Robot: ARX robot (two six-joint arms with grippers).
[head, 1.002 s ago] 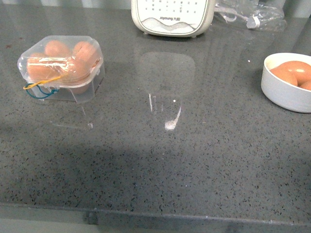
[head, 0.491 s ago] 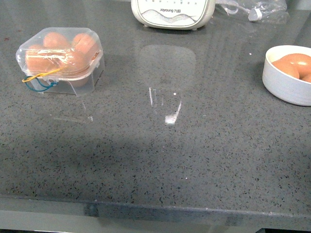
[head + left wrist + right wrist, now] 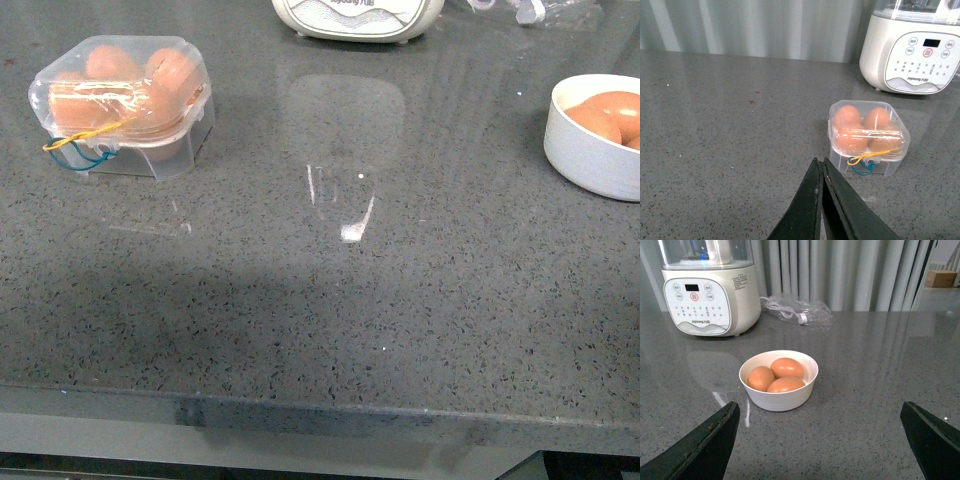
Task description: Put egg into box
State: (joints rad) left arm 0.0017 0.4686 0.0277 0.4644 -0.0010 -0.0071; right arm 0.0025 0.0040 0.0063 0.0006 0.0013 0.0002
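Looking from the front, the box [image 3: 122,105] sits closed at the far left of the grey counter [image 3: 330,300], brown eggs [image 3: 160,85] packed inside, while a white bowl [image 3: 597,140] with more eggs rests far right. Neither arm shows there. The left wrist view shows the left gripper [image 3: 821,175] with its fingers pressed together, holding nothing, near the box; a white appliance [image 3: 912,47] stands behind. The right wrist view shows the right gripper [image 3: 820,437] spread wide and empty, facing the bowl, which seems to hold three eggs.
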